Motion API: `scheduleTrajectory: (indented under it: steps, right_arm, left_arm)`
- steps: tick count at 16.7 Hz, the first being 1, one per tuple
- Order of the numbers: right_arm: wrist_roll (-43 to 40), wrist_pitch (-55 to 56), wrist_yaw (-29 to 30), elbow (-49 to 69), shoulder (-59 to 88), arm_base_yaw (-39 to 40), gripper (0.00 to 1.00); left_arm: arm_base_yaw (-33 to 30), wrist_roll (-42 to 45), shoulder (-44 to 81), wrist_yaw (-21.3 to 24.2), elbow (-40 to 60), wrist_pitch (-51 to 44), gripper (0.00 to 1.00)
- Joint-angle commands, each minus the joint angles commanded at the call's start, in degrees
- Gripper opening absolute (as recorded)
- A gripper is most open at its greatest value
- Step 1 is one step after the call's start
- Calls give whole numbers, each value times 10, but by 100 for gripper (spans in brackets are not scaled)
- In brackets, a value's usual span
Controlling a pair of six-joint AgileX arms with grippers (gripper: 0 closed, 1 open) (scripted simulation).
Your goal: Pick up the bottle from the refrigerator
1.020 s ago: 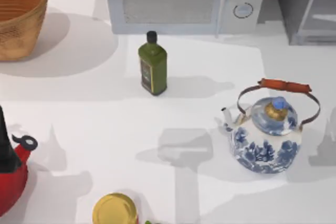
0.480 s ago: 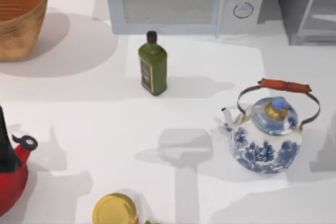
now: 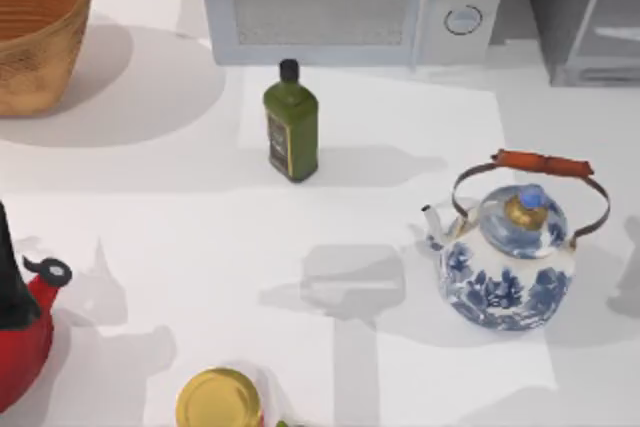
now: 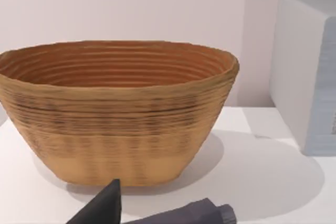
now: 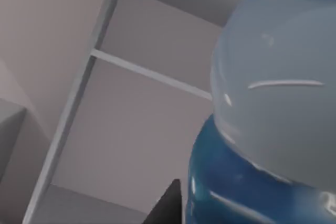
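The bottle [image 5: 273, 93] looms very close in the right wrist view, with a clear body above a blue label. My right gripper [image 5: 252, 208] is around it, and one dark finger [image 5: 169, 205] lies against the label. The far side of the bottle is hidden. Behind it are the refrigerator's pale grey inner wall and pale frame bars [image 5: 147, 72]. In the top view the refrigerator [image 3: 585, 7] stands at the back right corner. My left gripper [image 4: 157, 211] is parked low in front of the wicker basket [image 4: 118, 108].
On the table stand a pale microwave [image 3: 345, 2], a dark green oil bottle [image 3: 291, 125], a blue-and-white kettle [image 3: 510, 257], a red kettle [image 3: 20, 322] at the left edge, a yellow-lidded jar [image 3: 218, 399] and the basket [image 3: 35, 22].
The arm shadow at the table's right edge has shifted slightly. The objects on the table have not moved.
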Motion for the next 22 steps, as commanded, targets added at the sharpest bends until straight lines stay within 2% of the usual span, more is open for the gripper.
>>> scheduleTrajectory:
  steps: [5,17,22]
  right_arm:
    - [-264,104,-113,93,-64,-154,0]
    - [-1062,411,-446,375,-264,-613,0]
    - [-1349,521,-564,479,-341,-775,0]
  left_arm:
    - [0,0,0,0,0,0,100]
    - [0,0,0,0,0,0,100]
    - [0,0,0,0,0,0,100]
